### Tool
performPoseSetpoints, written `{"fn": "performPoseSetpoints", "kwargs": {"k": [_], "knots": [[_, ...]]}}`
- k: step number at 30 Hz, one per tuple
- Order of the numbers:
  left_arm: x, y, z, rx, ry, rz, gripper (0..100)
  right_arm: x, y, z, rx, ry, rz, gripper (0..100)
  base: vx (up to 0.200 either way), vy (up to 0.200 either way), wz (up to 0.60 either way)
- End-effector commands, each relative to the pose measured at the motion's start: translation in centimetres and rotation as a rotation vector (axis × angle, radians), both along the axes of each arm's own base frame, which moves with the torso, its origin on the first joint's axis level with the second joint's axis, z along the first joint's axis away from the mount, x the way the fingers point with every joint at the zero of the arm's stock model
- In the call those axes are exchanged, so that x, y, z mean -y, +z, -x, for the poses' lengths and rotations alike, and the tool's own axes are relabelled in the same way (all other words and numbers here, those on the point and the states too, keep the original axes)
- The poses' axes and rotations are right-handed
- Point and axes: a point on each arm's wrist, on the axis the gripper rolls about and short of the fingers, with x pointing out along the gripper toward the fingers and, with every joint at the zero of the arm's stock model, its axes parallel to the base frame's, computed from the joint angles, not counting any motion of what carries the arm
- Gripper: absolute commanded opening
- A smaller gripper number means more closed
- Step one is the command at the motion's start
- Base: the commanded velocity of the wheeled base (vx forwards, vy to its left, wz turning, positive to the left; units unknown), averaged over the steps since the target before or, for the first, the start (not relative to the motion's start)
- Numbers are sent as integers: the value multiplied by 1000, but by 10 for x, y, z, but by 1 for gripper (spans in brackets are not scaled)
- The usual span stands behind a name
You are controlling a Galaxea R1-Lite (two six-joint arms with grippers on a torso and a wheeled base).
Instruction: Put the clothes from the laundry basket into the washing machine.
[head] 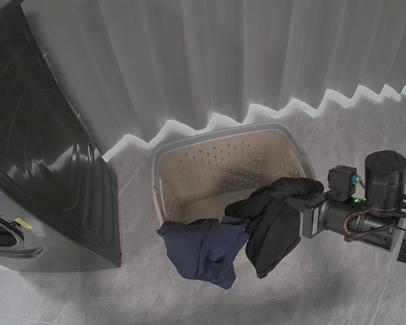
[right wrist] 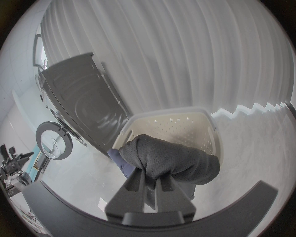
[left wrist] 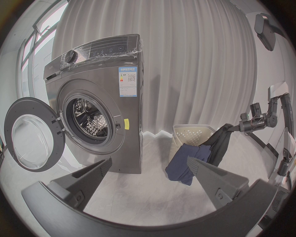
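Right arm (head: 336,214): black cylindrical housings, thin red and black cables, green lights, boxy wrist camera. Left end effector (left wrist: 148,160): dark grey wedge fingers (left wrist: 215,182), a screw in each.

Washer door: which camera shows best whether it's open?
Left wrist view: the door stands swung wide, the drum exposed. Head view has the opening's rim at its edge; right wrist view shows the door small, distant.

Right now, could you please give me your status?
Right claw shut on black garment at basket. Left claw open. Blue garment hanging over basket rim. Washer door open.
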Motion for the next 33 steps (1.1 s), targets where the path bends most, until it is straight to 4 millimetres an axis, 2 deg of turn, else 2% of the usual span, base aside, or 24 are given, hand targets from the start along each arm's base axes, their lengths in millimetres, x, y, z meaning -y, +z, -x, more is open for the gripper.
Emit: {"fn": "performPoseSetpoints", "kwargs": {"k": [1,11,33], "knots": [[0,-5,0,-6,0,-1,100,16,33,21,103,4,-70,0,0,0,0],[0,-5,0,-6,0,-2,100,19,62,38,216,40,-97,0,0,0,0],[0,-5,0,-6,-1,-1,100,21,60,41,211,43,-99,0,-200,0,0]]}}
